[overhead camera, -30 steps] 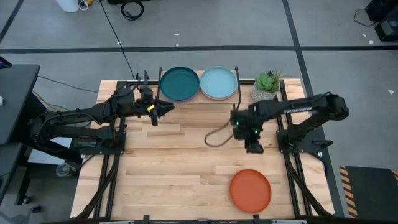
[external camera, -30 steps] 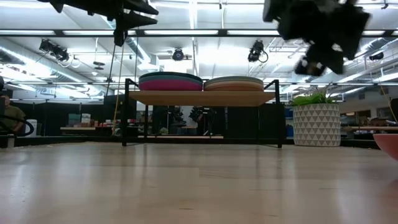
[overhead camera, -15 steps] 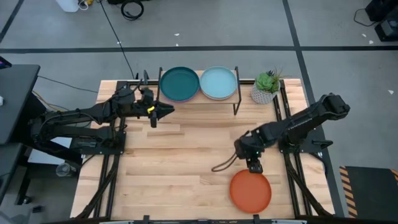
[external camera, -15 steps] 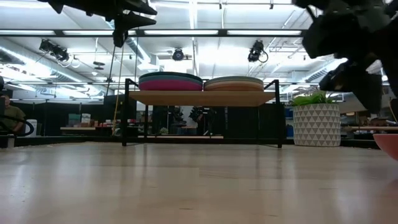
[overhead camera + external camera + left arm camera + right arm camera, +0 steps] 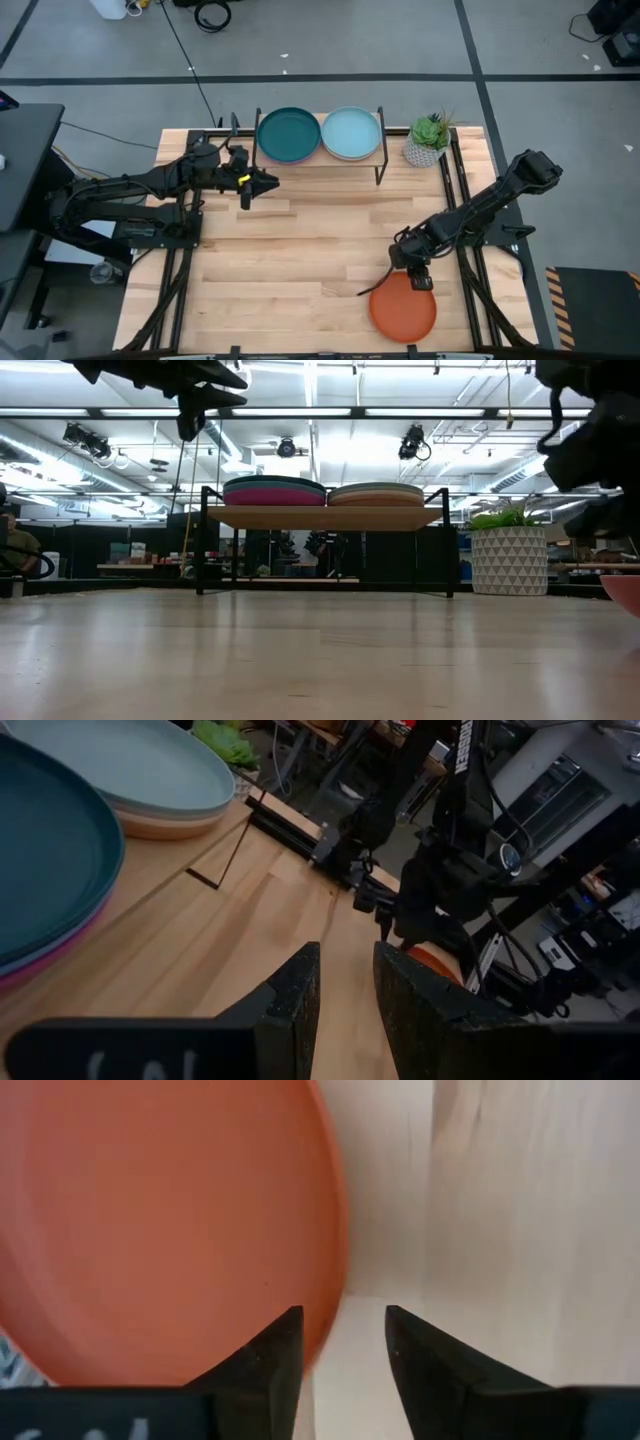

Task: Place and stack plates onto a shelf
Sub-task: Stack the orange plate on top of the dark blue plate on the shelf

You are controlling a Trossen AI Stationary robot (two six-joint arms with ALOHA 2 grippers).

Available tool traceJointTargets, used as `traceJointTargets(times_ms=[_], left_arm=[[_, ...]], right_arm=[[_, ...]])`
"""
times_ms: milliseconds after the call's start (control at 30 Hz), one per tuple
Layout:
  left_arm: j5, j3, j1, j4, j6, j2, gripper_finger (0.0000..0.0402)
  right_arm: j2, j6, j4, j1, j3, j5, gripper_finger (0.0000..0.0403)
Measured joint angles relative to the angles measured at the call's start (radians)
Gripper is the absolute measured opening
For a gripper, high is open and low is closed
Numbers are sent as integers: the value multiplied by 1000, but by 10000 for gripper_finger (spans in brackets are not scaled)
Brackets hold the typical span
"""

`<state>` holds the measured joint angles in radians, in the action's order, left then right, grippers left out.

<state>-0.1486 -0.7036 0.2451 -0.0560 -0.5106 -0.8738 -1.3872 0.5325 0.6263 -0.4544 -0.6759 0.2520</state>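
Note:
The orange plate lies flat on the table near its near edge, right of centre; it also fills much of the right wrist view. My right gripper hovers over the plate's far rim, open, fingers pointing down with the rim just below the gap. The shelf stands at the far edge. It carries a stack topped by the dark teal plate and a stack topped by the pale blue plate. My left gripper waits in the air before the shelf's left end, narrowly open.
A potted plant in a white pot stands right of the shelf. Black frame rails run along both table sides. In the low view the magenta plate shows under the teal one. Bare wood lies across the table's middle.
My right gripper has travelled from just in front of the shelf's right end toward the near edge and a little to the right, ending over the orange plate's far rim. The plates have stayed put.

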Motion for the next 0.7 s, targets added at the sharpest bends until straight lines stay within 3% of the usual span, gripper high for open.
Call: traceJointTargets(times_ms=[300,500,700], left_arm=[[0,0,0,-21,10,0,102],[0,0,0,-15,-11,0,102],[1,1,27,198,-98,7,102]], right_arm=[[0,15,-61,-11,52,19,84],[0,51,-65,-1,68,85,18],[26,66,-32,35,68,132,22]])
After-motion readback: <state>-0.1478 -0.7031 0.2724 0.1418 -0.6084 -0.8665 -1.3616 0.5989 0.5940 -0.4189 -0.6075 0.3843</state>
